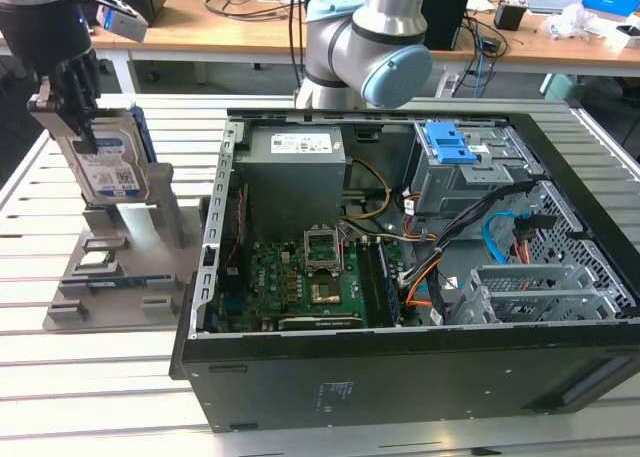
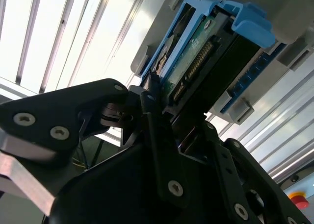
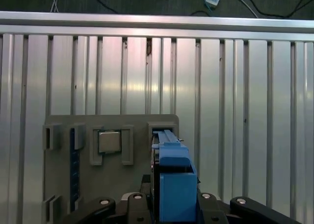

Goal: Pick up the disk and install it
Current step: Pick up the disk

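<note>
The tool point(image 1: 84, 132) is clamped on the upper edge of the disk point(image 1: 112, 167). The disk stands upright and slightly tilted at the exterior view's left, directly over the grey holder fixture point(image 1: 125, 272) on the slatted desk point(image 1: 90, 397). Whether the disk's lower edge touches the fixture cannot be told. The open computer case point(image 1: 400, 377) lies well apart, towards the exterior view's right. In the first wrist view, a processor chip point(image 3: 110, 141) sits in a fixture pocket beside the disk.
</note>
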Robot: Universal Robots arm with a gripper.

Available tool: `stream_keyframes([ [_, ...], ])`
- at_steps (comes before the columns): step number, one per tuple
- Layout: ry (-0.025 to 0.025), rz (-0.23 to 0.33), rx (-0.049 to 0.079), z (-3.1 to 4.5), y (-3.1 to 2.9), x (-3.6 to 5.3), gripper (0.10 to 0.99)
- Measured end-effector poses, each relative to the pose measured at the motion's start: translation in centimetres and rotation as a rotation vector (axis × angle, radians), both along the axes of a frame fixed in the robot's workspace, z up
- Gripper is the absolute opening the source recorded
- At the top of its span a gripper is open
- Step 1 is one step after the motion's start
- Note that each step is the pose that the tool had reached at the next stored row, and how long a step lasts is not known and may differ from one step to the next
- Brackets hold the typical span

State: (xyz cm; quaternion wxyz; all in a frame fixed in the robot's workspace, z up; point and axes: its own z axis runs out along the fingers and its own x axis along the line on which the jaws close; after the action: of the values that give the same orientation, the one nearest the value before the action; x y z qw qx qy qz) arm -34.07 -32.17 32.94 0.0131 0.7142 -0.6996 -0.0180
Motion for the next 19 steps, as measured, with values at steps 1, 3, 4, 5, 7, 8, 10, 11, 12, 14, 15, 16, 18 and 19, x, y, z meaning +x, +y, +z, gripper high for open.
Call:
stream_keyframes([
  [1, 0.0, 0.0, 0.0, 0.19, 0.0, 0.0, 0.365],
  [3, 0.0, 0.0, 0.0, 0.88, 0.0, 0.0, 0.365],
  [4, 0.0, 0.0, 0.0, 1.22, 0.0, 0.01, 0.365],
  [5, 0.0, 0.0, 0.0, 1.49, 0.01, 0.01, 0.365],
  [7, 0.0, 0.0, 0.0, 2.06, 0.01, 0.01, 0.365],
  [8, 0.0, 0.0, 0.0, 2.39, 0.01, 0.02, 0.365],
  [10, 0.0, 0.0, 0.0, 2.98, 0.03, 0.01, 0.365],
  [11, 0.0, 0.0, 0.0, 3.16, 0.03, 0.02, 0.365],
  [12, 0.0001, 0.0, 0.0, 3.64, 0.05, 0.02, 0.365],
  [14, 0.0, 0.0, 0.0, 4.05, 0.06, 0.02, 0.365],
  [15, 0.0, 0.0, 0.0, 4.34, 0.07, 0.02, 0.365],
  [16, 0.0, 0.0, 0.0, 4.56, 0.07, 0.02, 0.365],
  [18, 0.0, 0.0, 0.0, 5.17, 0.09, 0.02, 0.365],
  [19, 0.0001, 0.0, 0.0, 5.46, 0.09, 0.02, 0.365],
])
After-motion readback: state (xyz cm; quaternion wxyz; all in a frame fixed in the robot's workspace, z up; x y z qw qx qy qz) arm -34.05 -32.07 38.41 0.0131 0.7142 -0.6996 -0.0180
